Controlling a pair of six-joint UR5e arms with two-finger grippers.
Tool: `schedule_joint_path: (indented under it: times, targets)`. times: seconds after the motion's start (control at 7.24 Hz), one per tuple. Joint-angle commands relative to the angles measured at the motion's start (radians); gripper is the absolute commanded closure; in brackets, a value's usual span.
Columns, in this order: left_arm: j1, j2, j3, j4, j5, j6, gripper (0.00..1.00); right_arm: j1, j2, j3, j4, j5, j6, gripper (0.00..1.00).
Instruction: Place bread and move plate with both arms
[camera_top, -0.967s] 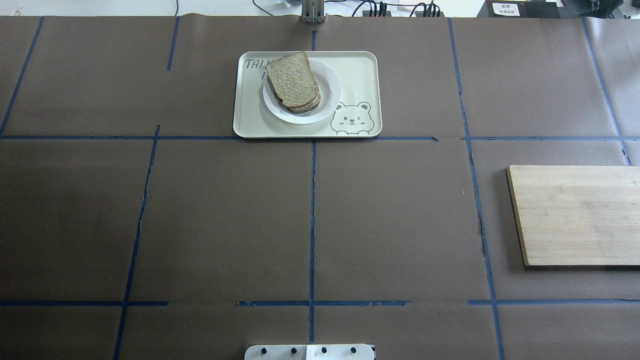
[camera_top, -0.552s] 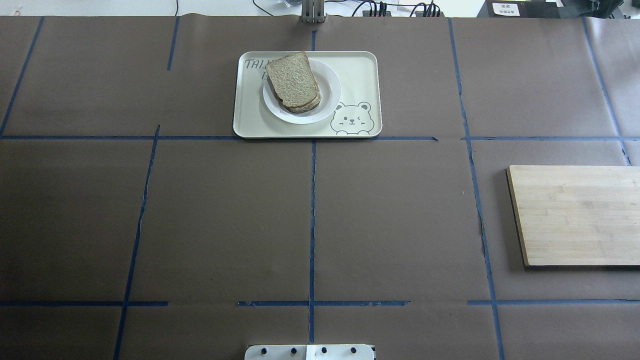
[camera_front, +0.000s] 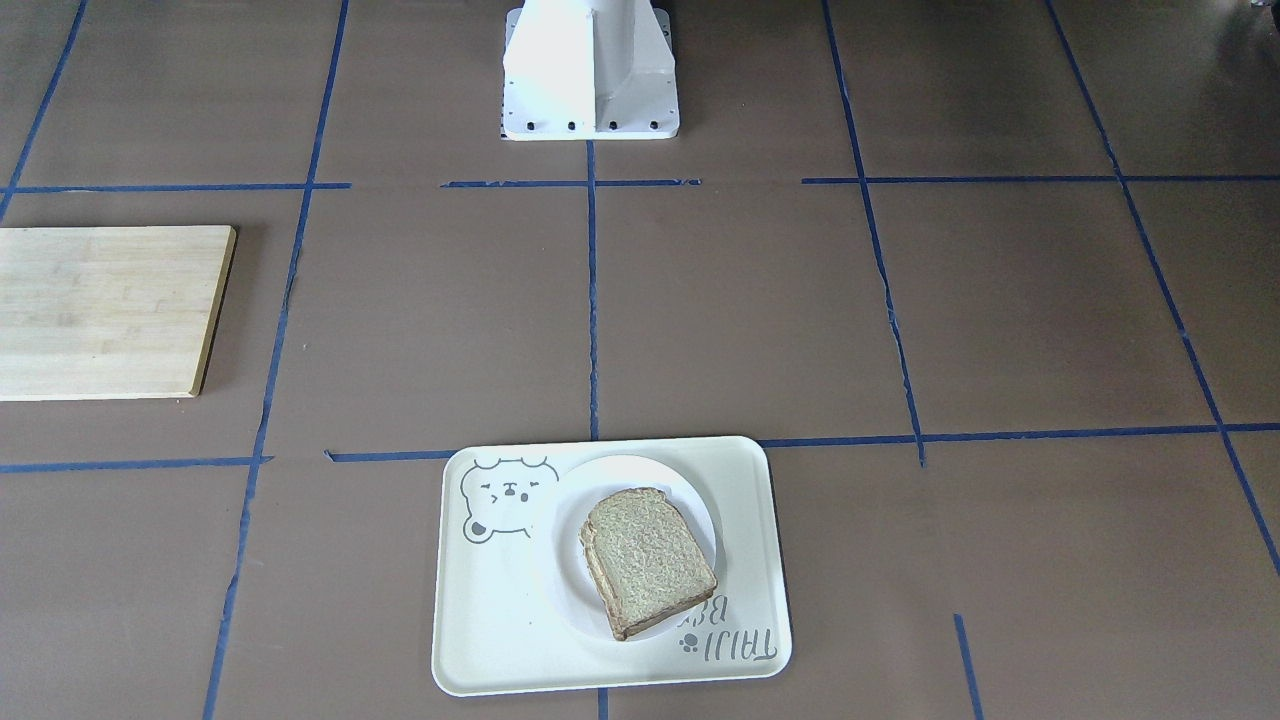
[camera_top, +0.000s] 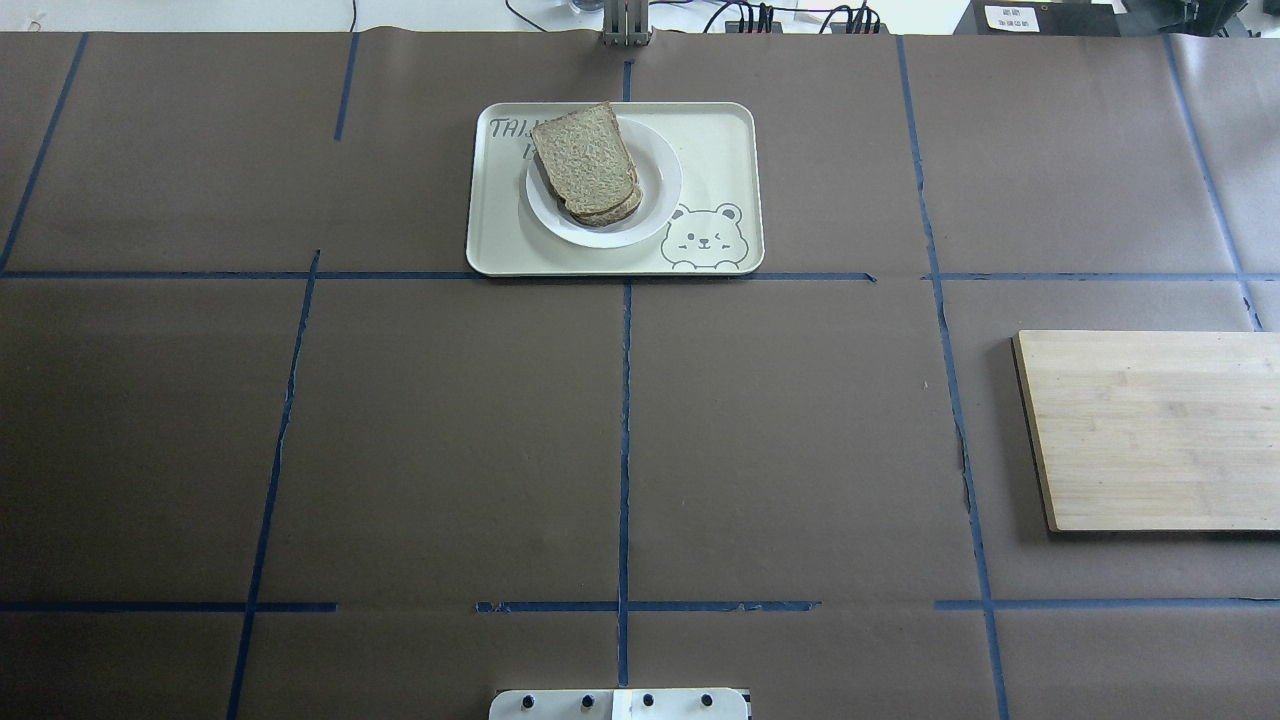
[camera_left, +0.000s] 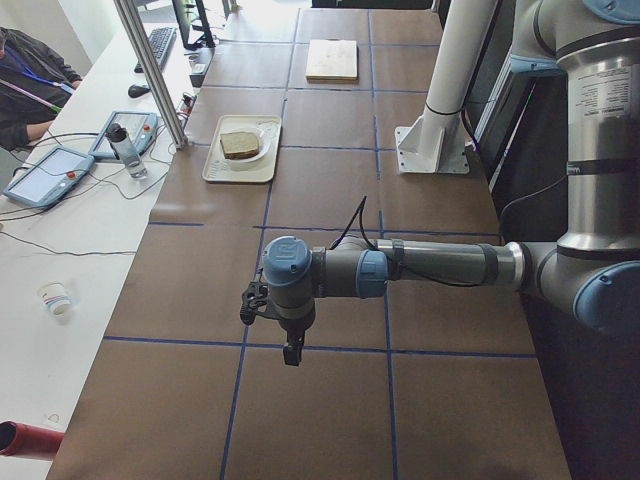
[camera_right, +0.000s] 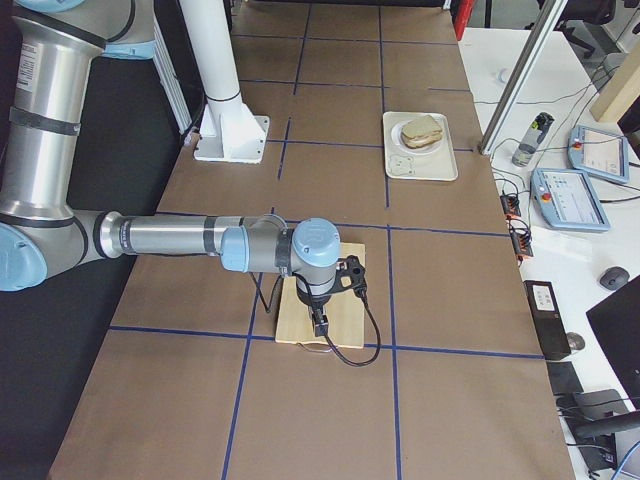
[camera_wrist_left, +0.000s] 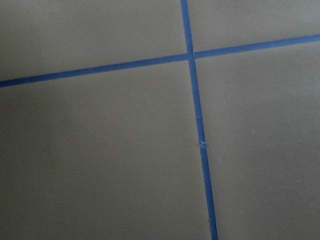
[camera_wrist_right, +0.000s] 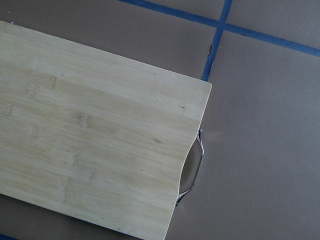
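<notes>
The bread (camera_top: 585, 160) lies as stacked pale-brown slices on the small white plate (camera_top: 660, 195), which sits on the cream bear tray (camera_top: 720, 140) at the table's far middle. The bread (camera_front: 648, 560), plate (camera_front: 640, 470) and tray (camera_front: 500, 640) also show in the front-facing view. No arm shows in either of these views. In the exterior left view my left gripper (camera_left: 291, 350) hangs over bare table, far from the tray. In the exterior right view my right gripper (camera_right: 318, 322) hangs over the wooden board (camera_right: 290, 320). I cannot tell whether either is open or shut.
The wooden cutting board (camera_top: 1160, 430) lies at the table's right edge and fills much of the right wrist view (camera_wrist_right: 90, 145). The white pedestal (camera_front: 590, 70) stands at the robot's side. A bench with tablets and a bottle (camera_left: 125, 150) runs along the far edge.
</notes>
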Motion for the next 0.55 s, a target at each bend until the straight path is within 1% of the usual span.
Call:
schedule_joint_path:
  times: [0.0,0.41]
  targets:
    - [0.000,0.033,-0.043,0.002,0.010,-0.003,0.00,0.000,-0.001,-0.009,0.000,0.003,-0.002,0.00]
    - [0.000,0.033,-0.045,0.002,0.001,0.005,0.00,0.000,-0.004,-0.017,0.002,0.016,-0.004,0.00]
